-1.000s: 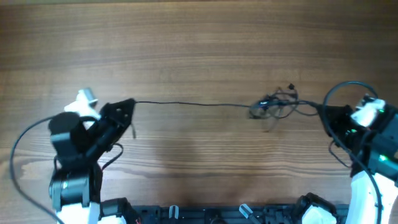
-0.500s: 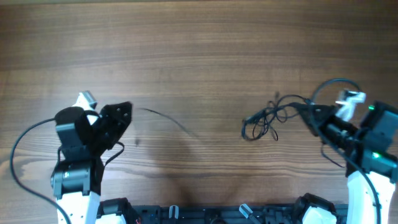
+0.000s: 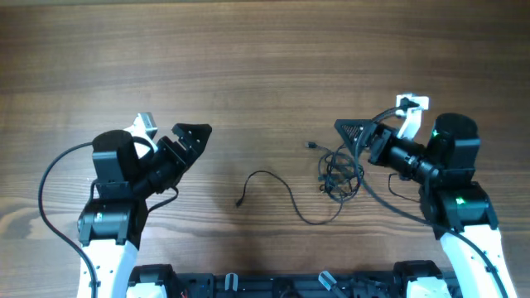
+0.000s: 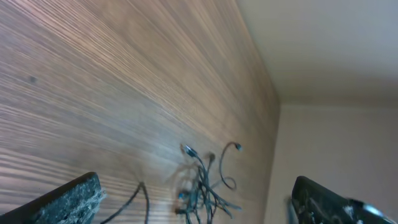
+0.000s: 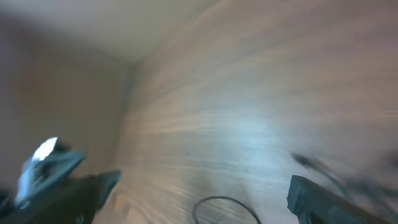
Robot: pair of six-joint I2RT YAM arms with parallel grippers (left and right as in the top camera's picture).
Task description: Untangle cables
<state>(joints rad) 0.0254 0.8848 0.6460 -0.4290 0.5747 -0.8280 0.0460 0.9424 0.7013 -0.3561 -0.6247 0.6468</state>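
Note:
The cables (image 3: 338, 172) lie as a small black knot on the wooden table, right of centre. One slack strand (image 3: 277, 186) curls out to the left and ends in a small plug (image 3: 239, 203). My left gripper (image 3: 197, 139) is open and empty, well left of the strand. My right gripper (image 3: 349, 135) is open too, just above the knot, holding nothing. The left wrist view shows the cable knot (image 4: 200, 185) ahead between wide-apart fingers (image 4: 71, 199). The right wrist view is blurred, with a loop of cable (image 5: 225, 200) between its open fingers (image 5: 314, 198).
The bare wood table (image 3: 265, 66) stretches across the back. Each arm's own thick black wire (image 3: 50, 178) loops beside it. The arms' mounting rail (image 3: 273, 285) runs along the front edge.
Both grippers opened and let go of the cable that was stretched between them. The strand fell slack onto the table. Both arms swung inward toward the centre.

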